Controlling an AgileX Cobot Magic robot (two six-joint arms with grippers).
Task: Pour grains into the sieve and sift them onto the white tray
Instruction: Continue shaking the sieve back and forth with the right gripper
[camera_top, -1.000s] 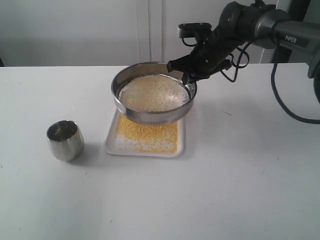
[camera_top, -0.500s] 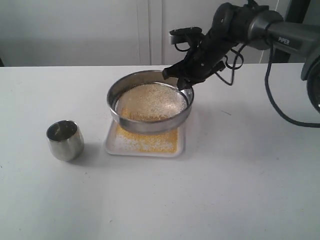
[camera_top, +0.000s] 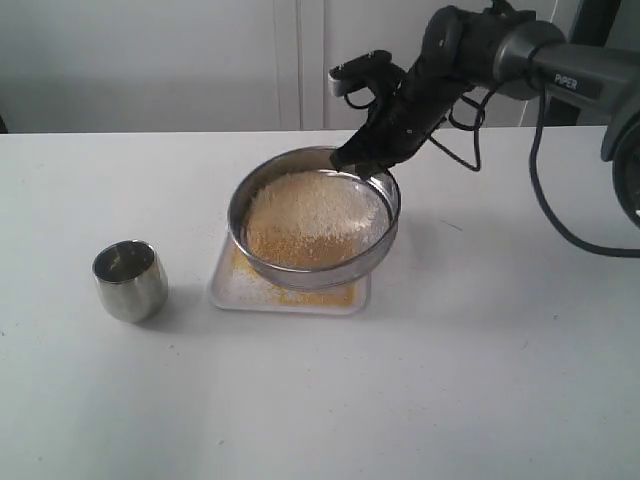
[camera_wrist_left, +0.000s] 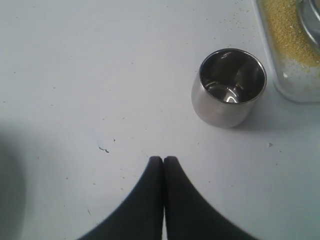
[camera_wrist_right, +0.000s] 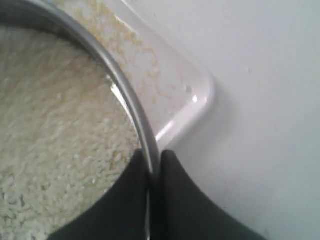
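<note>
Holding pale grains (camera_top: 312, 212), your steel sieve (camera_top: 310, 273) sits mid-frame over the white tray (camera_top: 228, 288), right gripper (camera_top: 358, 158) clamped on its upper-right rim.

— What does the robot's right arm (camera_top: 520, 48) look like?
— It is a fat, round, dark grey tube, up at about two o'clock in the outside view. It has white letters (camera_top: 573, 80) that say PIPER.
— Any wires?
— Yes. Some thin black cables (camera_top: 472, 140) loop beside its wrist, and one thick black cable (camera_top: 543, 180) hangs at three o'clock.
— And the right gripper (camera_top: 352, 160)?
— Black all over, with a small black box (camera_top: 360, 68) by it, near one o'clock.
— And up close?
— Its fingers (camera_wrist_right: 175, 200) are smooth, black and curved. They are thin at the tips and wider further back. The left gripper (camera_wrist_left: 163, 161) looks the same.
</note>
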